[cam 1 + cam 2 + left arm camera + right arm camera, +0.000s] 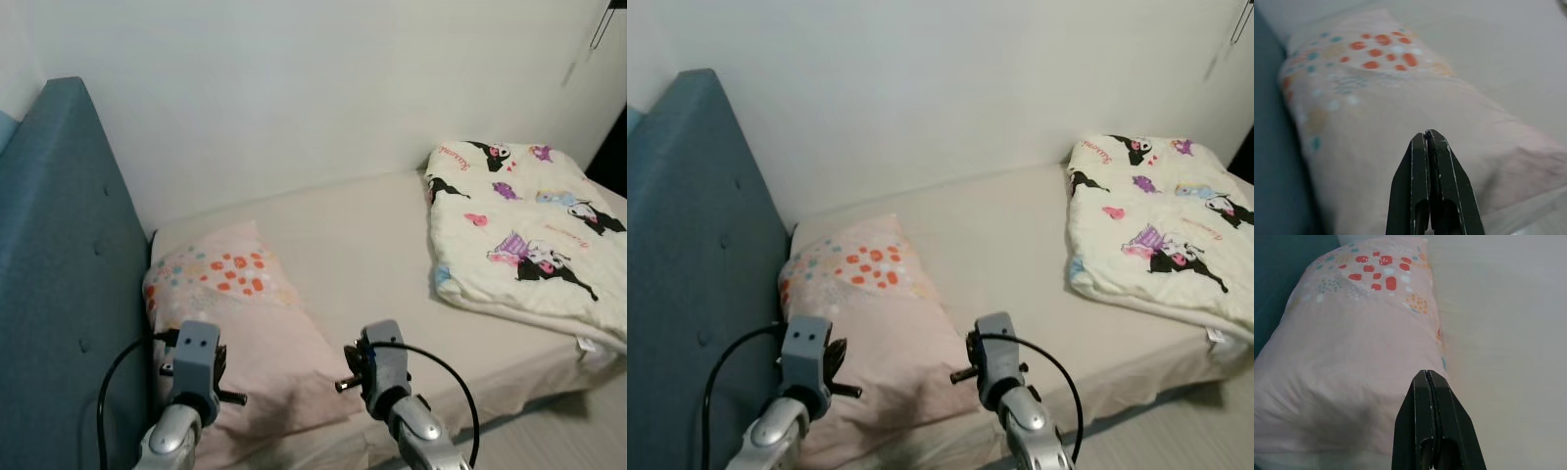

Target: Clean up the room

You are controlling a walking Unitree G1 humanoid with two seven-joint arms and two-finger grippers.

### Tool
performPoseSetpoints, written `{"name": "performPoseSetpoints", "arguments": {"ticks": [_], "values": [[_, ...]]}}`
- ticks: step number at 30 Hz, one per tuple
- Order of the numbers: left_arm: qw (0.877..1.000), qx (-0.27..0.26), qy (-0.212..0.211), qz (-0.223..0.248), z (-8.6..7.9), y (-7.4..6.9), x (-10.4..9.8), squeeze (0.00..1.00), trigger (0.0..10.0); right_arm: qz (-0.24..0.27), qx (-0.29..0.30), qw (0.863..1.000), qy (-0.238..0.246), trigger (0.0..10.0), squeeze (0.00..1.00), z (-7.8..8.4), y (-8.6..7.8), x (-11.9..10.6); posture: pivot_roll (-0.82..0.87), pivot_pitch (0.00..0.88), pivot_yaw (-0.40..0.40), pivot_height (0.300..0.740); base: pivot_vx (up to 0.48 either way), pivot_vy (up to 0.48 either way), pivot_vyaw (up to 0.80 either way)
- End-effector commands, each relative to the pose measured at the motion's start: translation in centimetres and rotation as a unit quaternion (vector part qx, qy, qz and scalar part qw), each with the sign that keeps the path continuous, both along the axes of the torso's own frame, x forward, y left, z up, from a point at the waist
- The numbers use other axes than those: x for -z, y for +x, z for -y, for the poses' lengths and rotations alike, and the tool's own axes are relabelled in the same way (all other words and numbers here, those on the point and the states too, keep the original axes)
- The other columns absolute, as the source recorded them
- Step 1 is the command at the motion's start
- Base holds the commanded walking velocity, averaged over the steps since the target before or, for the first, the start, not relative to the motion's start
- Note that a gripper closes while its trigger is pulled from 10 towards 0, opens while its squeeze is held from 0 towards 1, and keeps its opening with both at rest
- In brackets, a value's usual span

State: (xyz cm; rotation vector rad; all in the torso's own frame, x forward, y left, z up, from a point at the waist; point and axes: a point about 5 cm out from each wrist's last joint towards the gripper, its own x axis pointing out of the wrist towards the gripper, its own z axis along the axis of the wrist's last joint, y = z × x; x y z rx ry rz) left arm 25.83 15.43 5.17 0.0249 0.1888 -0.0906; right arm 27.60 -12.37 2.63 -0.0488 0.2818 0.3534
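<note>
**Bedroom, bed and bedding, both arms raised**

Cream-coloured sheeting covered the bed (362,245), the largest item present; it ran from the headboard on the robot's left to the far right of the eye views, with its long far side set against a plain pale wall (323,88).

Headboard (59,284): blue-grey upholstered panel, tufted with buttons, standing upright at the left end of the bed.

Quilt (529,230): white, printed with black-and-white cartoon figures and small pink, purple and blue motifs. It lay folded or bunched on the right-hand part of the bed, its near edge close to the mattress edge, well apart from the pillow.

Pillow (240,313): pale pink, with a patch of orange-red dots and fainter teal and yellow dots toward its far end. It lay flat at the head of the bed, just beside the headboard, its near end reaching the mattress edge.

Floor (588,421): a strip of light flooring at the lower right, beside the bed.

Left gripper (1427,142): held above the near part of the pillow; the two black fingers were pressed together with nothing between them. It was not in contact with the pillow.

Right gripper (1426,382): held above the pillow's near edge where it met the bare sheet; fingers likewise pressed together and holding nothing.

Both silver arms rose from the bottom of the eye views, each trailing a black cable (460,392).
</note>
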Motion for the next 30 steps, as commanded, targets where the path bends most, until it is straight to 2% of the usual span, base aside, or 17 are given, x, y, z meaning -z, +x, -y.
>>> {"name": "performPoseSetpoints", "arguments": {"ticks": [1, 11, 13, 15, 30], "values": [[1.0, -0.001, 0.008, -0.01, -0.26, -0.22, 0.47, 0.0, 10.0, 0.007, -0.004, 1.0, -0.002, 10.0, 0.0, -0.32, 0.08, -0.09, -0.01, 0.074, -0.031, 0.737, 0.0, 0.0, 0.8], [1.0, -0.011, -0.002, 0.005, -0.51, 0.07, -0.24, 0.0, 10.0, 0.012, -0.009, 1.0, 0.009, 10.0, 0.0, -0.41, 0.0, -0.23, -0.01, 0.078, -0.03, 0.737, 0.0, 0.0, 0.8], [1.0, -0.013, -0.003, 0.003, -0.56, 0.05, -0.23, 0.0, 10.0, 0.001, 0.003, 0.999, 0.038, 10.0, 0.0, -0.48, -0.05, -0.09, -0.01, 0.079, -0.031, 0.737, 0.0, 0.0, 0.0], [1.0, -0.021, -0.009, -0.002, -0.63, 0.05, -0.19, 0.0, 10.0, 0.003, -0.003, 0.999, 0.038, 10.0, 0.0, -0.62, -0.05, -0.11, -0.01, 0.079, -0.031, 0.737, 0.0, 0.0, 0.0], [1.0, -0.026, -0.01, -0.011, -0.49, -0.2, -0.16, 0.0, 10.0, 0.001, -0.012, 0.999, 0.037, 10.0, 0.0, -0.63, -0.49, 0.1, -0.02, 0.073, -0.03, 0.737, 0.0, -0.473, 0.0]]}}
